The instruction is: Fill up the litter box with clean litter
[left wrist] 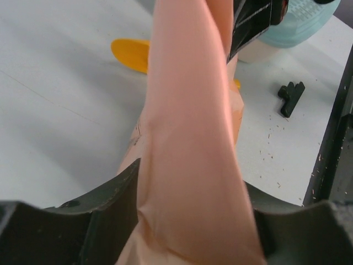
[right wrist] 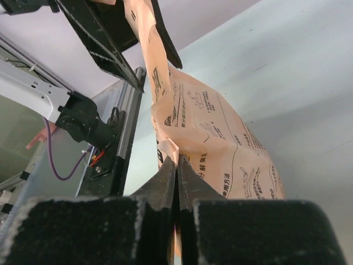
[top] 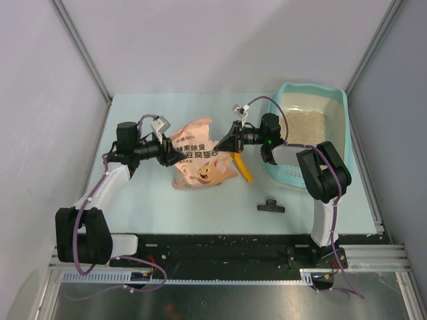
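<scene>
The light-teal litter box (top: 344, 113) stands at the back right, with pale beige clean litter (top: 303, 125) in its far half. A pink-orange printed bag (top: 200, 160) lies mid-table between my two grippers. My left gripper (top: 175, 155) is at the bag's left end. In the left wrist view its fingers (left wrist: 118, 193) stand apart with the bag (left wrist: 187, 110) running between them. My right gripper (top: 224, 145) is at the middle of the bag's right side. In the right wrist view the right gripper (right wrist: 177, 160) is shut on a fold of the bag's edge (right wrist: 171, 148).
An orange scoop (top: 244, 168) lies partly under the bag's right side, also seen as the scoop (left wrist: 129, 54). A black clip (top: 271, 207) rests near the front edge. A dark rail (top: 233, 243) runs along the near side, and walls close in on both sides.
</scene>
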Controlling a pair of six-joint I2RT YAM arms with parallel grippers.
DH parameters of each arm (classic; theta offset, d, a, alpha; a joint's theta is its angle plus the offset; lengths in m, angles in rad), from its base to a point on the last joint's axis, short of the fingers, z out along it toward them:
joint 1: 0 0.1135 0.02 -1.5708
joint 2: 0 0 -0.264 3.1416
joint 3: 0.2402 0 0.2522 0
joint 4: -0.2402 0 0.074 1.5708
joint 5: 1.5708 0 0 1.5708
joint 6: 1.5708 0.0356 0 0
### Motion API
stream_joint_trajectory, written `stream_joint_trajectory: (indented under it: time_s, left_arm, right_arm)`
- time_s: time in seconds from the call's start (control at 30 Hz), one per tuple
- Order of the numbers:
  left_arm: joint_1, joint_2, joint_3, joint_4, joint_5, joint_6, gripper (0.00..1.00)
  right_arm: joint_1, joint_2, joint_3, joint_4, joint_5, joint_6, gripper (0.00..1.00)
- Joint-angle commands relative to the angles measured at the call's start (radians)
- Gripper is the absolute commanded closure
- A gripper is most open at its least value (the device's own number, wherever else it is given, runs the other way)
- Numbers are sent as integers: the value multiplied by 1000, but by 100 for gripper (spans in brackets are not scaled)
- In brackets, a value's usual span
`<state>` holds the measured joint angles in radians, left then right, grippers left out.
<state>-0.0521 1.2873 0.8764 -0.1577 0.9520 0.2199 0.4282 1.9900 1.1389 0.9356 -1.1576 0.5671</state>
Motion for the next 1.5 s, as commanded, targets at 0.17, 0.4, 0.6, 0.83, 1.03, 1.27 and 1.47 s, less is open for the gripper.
stream_joint_trajectory:
  time_s: [0.17,0.4,0.6,0.83,1.03,1.27,1.47]
  left_arm:
    - [20,3,-106,201,62,-100,60]
    - [28,79,-88,331,113,-327,100]
    - [44,90,-85,330,103,-359,100]
    - [49,96,-76,323,102,-364,100]
    - [49,106,-67,307,99,-356,100]
    - [49,113,-59,303,103,-355,100]
    - [83,118,-53,302,108,-360,100]
  right_arm:
    - [-8,-60,4,-96,38,8,100]
    - [-6,-14,4,32,7,34,50]
    - [24,39,9,196,-28,93,38]
    - [46,50,10,212,15,16,31]
    - [63,62,44,212,21,-55,7]
    - [90,82,48,210,9,-16,0]
    - [101,86,48,204,7,16,12]
